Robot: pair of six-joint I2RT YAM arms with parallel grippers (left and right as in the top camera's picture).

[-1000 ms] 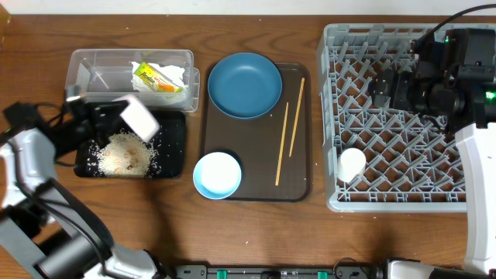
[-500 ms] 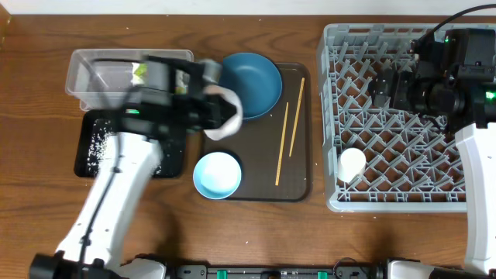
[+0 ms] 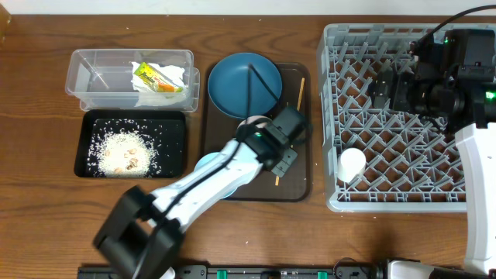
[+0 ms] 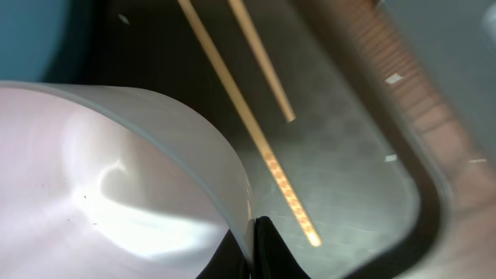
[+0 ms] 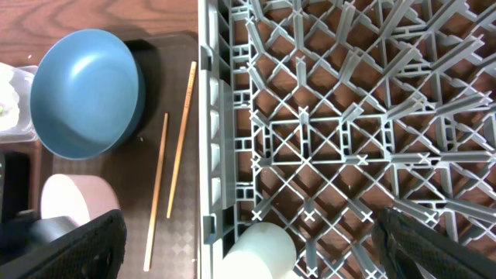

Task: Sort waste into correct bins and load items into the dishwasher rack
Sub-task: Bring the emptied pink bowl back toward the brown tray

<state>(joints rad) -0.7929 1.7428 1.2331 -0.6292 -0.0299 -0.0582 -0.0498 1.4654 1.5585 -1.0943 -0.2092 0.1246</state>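
Observation:
My left gripper (image 3: 269, 144) is shut on the rim of the cream-white bowl (image 4: 116, 201), holding it tilted over the brown serving tray; the pinch shows in the left wrist view (image 4: 252, 252). The bowl also shows in the right wrist view (image 5: 74, 205). The two chopsticks (image 3: 291, 128) lie on that tray beside the dark-blue bowl (image 3: 244, 81). The light-blue bowl (image 3: 204, 164) is mostly hidden under my left arm. My right gripper (image 3: 387, 89) is open and empty above the grey rack (image 3: 329, 93), where the white cup (image 3: 351, 164) sits.
The clear tub (image 3: 101, 74) holds white napkins (image 3: 177, 74) and the snack wrapper (image 3: 155, 77). The black tray (image 3: 174, 151) holds rice scraps (image 3: 124, 151). The brown serving tray (image 3: 298, 186) lies between the bins and the rack.
My left arm has swung right from the black tray to over the brown tray, carrying the cream bowl. The rice pile is uncovered again in the black tray. The right arm has not moved.

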